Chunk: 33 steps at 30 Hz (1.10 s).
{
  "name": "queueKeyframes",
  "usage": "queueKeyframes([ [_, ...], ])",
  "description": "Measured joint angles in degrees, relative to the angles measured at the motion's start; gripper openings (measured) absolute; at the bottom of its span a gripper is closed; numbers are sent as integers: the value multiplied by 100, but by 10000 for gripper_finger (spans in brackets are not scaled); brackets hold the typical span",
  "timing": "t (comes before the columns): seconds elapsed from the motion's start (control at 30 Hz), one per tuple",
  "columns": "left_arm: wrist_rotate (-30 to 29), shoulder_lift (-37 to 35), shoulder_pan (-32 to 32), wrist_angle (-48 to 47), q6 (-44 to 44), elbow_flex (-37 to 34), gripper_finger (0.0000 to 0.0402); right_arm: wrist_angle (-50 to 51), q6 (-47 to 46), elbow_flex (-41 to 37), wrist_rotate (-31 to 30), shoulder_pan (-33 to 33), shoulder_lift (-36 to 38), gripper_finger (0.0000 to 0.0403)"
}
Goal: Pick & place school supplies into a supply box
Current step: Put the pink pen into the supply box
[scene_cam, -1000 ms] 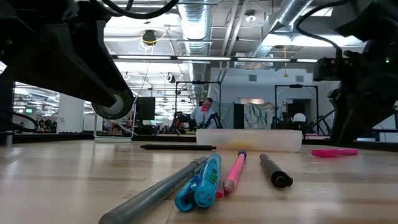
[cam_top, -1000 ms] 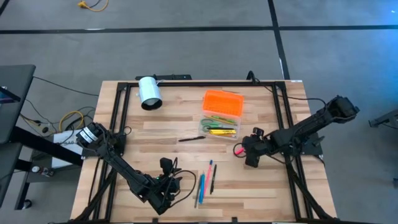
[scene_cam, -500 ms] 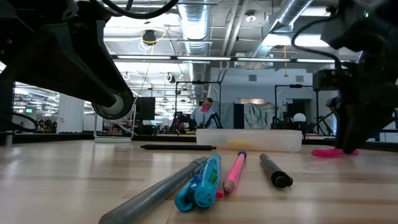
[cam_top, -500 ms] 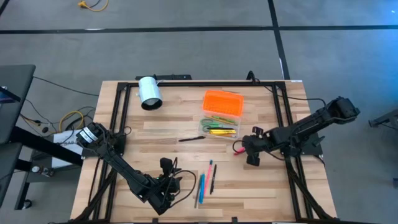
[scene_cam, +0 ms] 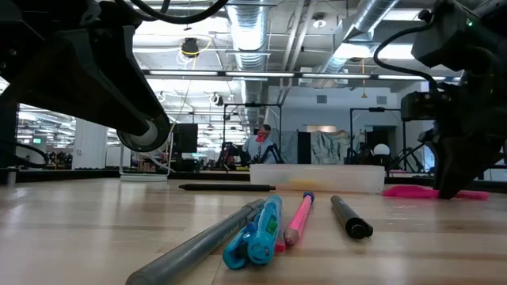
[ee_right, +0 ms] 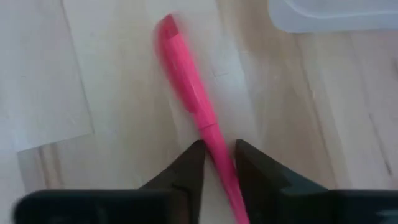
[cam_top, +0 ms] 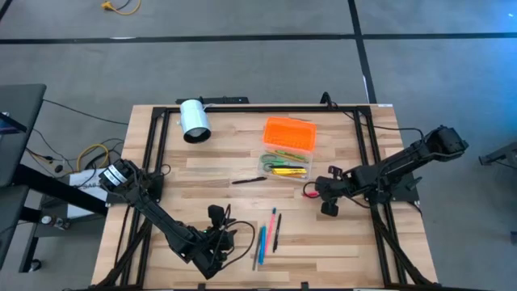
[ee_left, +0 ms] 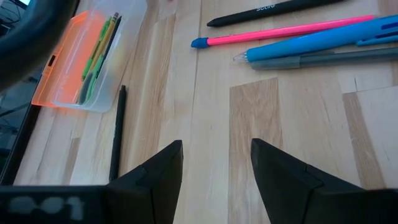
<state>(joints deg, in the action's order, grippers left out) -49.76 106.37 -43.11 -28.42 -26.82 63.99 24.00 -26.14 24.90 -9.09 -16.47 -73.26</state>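
A pink pen lies on the wood just right of the supply box, whose orange lid lies open beside a clear body holding pens. My right gripper stands over the pen with its fingers closed in on both sides of it; the low view shows the gripper down at the table. My left gripper waits open near the table's front. Ahead of it lie a pink pencil, a blue pen, a grey pen and a black marker. My right gripper pinches the pink pen's barrel between its two fingers, well back from the tip that shows. The fingers come from above, slanting in from the table's right, and lie across the pen. The pen lies flat on the table.
A thin black pen lies left of the box. A white cylinder stands at the far left. Black frame rails run along the table's sides.
My right gripper has come down onto the pink pen beside the box. The pen has turned about on the table and now shows longer in the low view.
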Motion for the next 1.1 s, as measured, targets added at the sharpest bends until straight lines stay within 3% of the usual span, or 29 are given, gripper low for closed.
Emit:
queueKeyframes([
  [0.13,0,0,0,11,-1,0,180,-65,-29,58,-23,-223,-341,16],
  [0.37,92,0,0,11,-5,0,180,-164,-293,97,-625,-881,-471,9],
  [0.57,94,0,1,14,-6,0,180,-53,-206,434,-638,-1548,-492,4],
  [0.83,122,0,2,60,-47,0,180,158,-264,1023,-1867,-2390,-1381,2],
  [1.1,125,0,2,74,-47,0,180,1078,-279,2013,-2862,-2598,-2366,1],
])
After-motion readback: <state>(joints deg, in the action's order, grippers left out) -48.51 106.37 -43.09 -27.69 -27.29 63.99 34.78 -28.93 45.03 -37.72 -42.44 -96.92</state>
